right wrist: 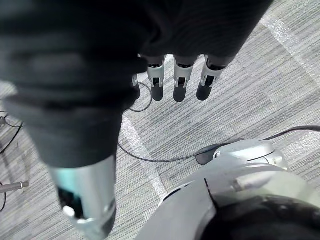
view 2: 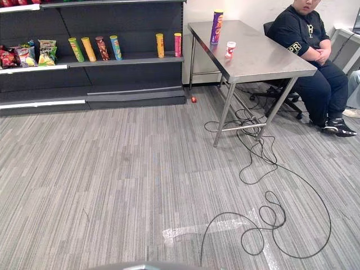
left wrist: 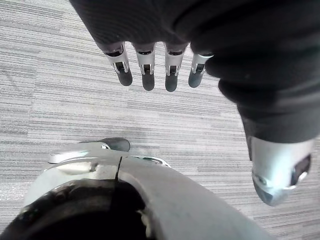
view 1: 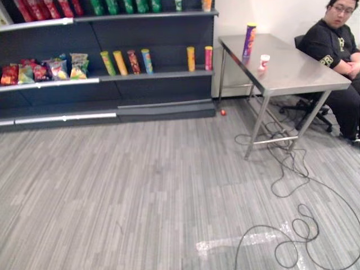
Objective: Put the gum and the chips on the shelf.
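A tall purple chips can (view 1: 249,40) stands upright on the steel table (view 1: 298,73) at the far right, also visible as the chips can (view 2: 216,26). Beside it sits a small white and red gum tub (view 1: 264,61), the gum tub (view 2: 230,49) nearer the table's front. My left hand (left wrist: 150,65) hangs over the carpet with straight fingers and holds nothing. My right hand (right wrist: 180,80) hangs likewise, fingers straight and empty. Both hands are far from the table.
A dark shelf unit (view 1: 152,75) along the back wall holds chip cans (view 1: 121,62) and snack bags (view 1: 56,69). A small red ball (view 1: 223,112) lies by its base. A person (view 2: 306,39) sits behind the table. Cables (view 2: 264,169) loop on the carpet.
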`<state>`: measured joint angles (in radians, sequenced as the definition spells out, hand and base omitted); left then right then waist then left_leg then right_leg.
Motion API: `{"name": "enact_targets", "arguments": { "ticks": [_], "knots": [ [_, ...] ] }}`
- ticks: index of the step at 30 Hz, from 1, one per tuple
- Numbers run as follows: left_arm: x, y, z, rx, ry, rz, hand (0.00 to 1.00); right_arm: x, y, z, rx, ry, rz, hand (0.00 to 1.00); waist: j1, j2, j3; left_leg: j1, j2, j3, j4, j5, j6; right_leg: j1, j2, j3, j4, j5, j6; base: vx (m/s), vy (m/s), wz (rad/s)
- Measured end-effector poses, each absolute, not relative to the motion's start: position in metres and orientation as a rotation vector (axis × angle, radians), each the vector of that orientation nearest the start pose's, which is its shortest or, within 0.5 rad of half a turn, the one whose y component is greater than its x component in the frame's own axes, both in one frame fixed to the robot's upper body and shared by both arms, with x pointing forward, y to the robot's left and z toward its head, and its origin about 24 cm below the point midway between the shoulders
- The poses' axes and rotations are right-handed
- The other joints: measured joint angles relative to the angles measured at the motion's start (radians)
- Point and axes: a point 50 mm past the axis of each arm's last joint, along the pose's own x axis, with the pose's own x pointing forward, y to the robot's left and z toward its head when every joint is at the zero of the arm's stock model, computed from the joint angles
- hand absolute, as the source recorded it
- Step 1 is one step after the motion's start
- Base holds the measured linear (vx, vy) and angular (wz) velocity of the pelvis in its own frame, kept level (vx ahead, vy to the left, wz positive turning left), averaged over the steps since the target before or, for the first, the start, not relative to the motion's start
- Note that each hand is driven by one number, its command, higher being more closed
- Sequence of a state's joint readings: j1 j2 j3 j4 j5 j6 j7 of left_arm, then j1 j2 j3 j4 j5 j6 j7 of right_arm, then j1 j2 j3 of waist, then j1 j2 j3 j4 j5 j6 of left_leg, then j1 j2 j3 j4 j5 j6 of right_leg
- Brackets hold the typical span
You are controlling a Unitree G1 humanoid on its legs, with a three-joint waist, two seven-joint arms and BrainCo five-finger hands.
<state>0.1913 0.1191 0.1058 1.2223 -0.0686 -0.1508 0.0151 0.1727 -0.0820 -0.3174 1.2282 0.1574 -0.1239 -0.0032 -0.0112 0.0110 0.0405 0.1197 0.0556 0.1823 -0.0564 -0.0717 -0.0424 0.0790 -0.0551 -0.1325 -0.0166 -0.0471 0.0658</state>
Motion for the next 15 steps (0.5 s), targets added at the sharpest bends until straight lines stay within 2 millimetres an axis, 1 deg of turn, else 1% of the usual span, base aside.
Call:
{"name": "enact_targets", "arguments": {
  "ticks": [6, 11, 15],
  "knots": [
    [0.023, 0.212, -0.172, -0.004, 1.238, 0.269, 0.0, 0.031, -0.215, -0.171, 0.237, 1.18, -0.511, 0.0, -0.009, -0.002, 0.019, 0.017, 0.0, 0.003, -0.013, 0.003, -0.006, 0.013, 0.001, -0.005, -0.003, -0.002, 0.006, 0.0, -0.003, -0.01],
    [0.023, 0.212, -0.172, -0.006, 1.238, 0.269, 0.0, 0.033, -0.216, -0.171, 0.237, 1.174, -0.509, 0.0, -0.009, -0.004, 0.025, 0.029, 0.004, 0.023, -0.03, 0.011, -0.012, 0.013, 0.005, 0.004, -0.003, -0.003, 0.007, -0.06, -0.025, -0.09],
    [0.023, 0.211, -0.172, -0.005, 1.239, 0.266, 0.0, 0.032, -0.216, -0.171, 0.238, 1.173, -0.507, 0.0, -0.009, -0.008, 0.028, 0.04, 0.005, 0.025, -0.035, 0.014, -0.01, 0.014, 0.006, 0.004, -0.003, -0.003, 0.006, -0.01, -0.005, 0.0]
  ]
}}
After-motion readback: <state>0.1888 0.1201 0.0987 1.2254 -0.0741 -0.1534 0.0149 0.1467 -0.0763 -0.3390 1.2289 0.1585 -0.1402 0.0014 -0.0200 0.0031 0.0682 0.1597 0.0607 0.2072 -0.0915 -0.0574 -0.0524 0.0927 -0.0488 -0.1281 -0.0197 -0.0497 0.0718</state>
